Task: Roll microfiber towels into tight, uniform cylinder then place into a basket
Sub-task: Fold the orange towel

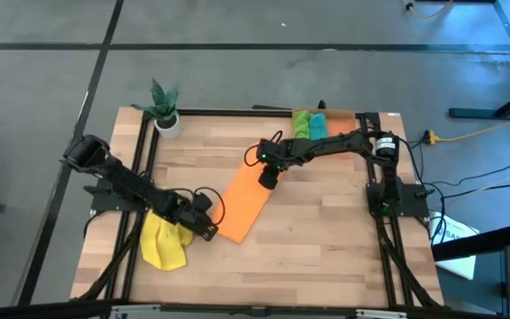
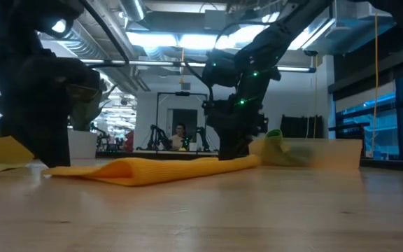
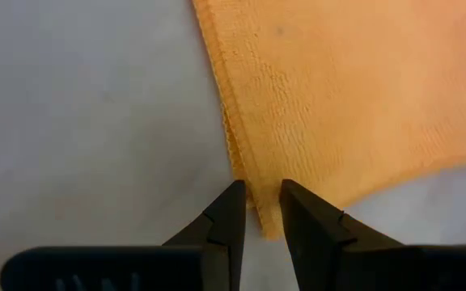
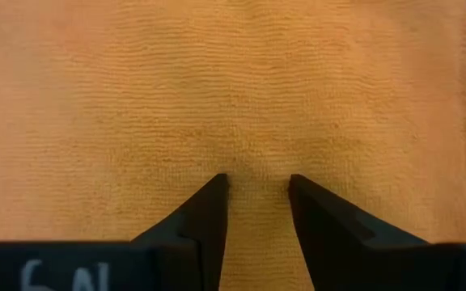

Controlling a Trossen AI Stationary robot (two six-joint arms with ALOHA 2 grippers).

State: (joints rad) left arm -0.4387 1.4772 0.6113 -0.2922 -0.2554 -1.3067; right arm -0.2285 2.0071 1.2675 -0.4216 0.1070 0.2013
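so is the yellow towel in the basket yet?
No, the yellow towel lies crumpled on the table's near left, far from the basket at the far right.

Four towels: one orange (image 1: 244, 206), one yellow (image 1: 164, 243), one green (image 1: 300, 124), one teal (image 1: 318, 127). One basket (image 1: 340, 120). One potted plant (image 1: 165, 109). Two arms. One table (image 1: 317, 239).

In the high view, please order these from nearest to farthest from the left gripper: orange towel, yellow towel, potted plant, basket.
From the left gripper:
1. Orange towel, its near corner at the fingertips.
2. Yellow towel, just behind the gripper, by the left arm.
3. Potted plant, far left corner.
4. Basket, far right edge.
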